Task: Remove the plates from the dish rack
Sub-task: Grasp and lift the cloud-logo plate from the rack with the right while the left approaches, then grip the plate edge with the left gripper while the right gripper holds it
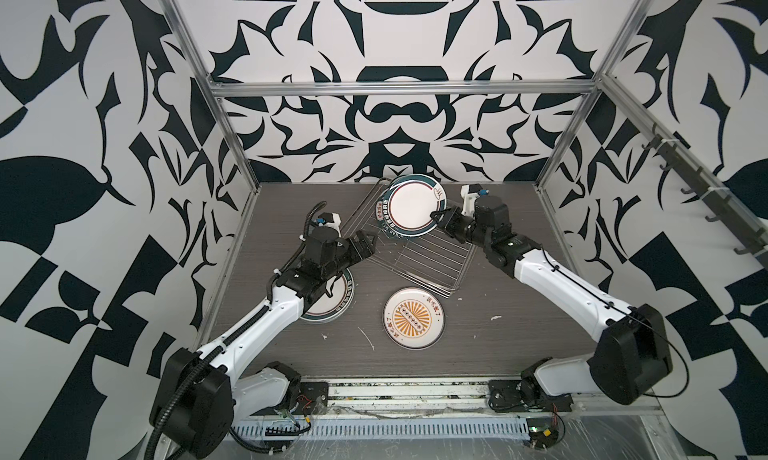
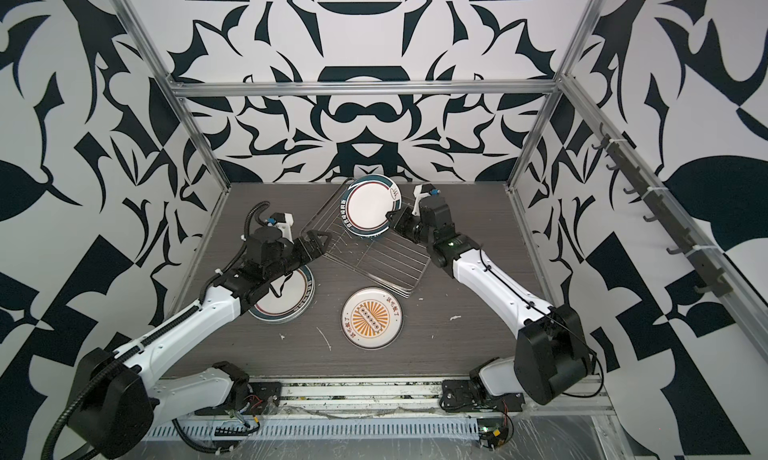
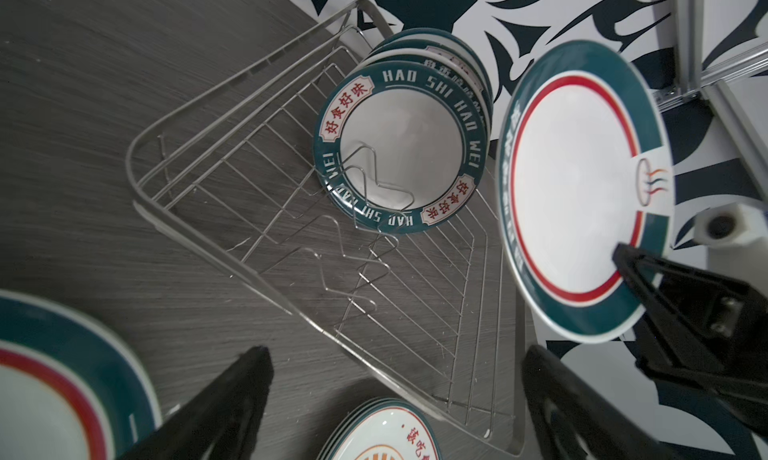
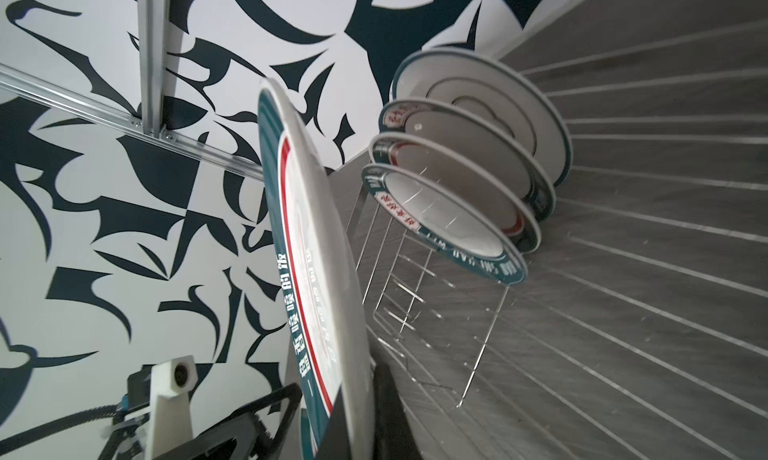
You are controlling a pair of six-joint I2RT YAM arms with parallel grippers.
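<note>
R tool (image 1: 434, 215) clamps teal-rim plate (image 1: 413, 206) over dish rack (image 1: 424, 263); L tool (image 1: 370, 246) spread beside it.

Grey woodgrain counter (image 1: 519, 325), wire dish rack (image 1: 419, 262) at back, teal-rimmed plates (image 1: 338, 302) stacked left, sunburst plates (image 1: 413, 317) centre, white scraps (image 1: 495, 317).

Rack (image 1: 415, 260), near half: wire floor bare, open from above. Only low divider prongs (image 3: 365, 179) stick up there. Far end blocked: standing plates (image 3: 399, 146) packed close, gaps btw. them narrow. Raised plate (image 1: 413, 204), pinched at rim by right gripper (image 1: 434, 217), masks that row in both top views. Left gripper (image 1: 369, 246), jaws wide, sits at rack's L edge. Table (image 1: 498, 312) R of rack free. Front-centre taken by sunburst plate (image 1: 413, 317), front-L by teal-rim stack (image 1: 343, 300) under L arm.
</note>
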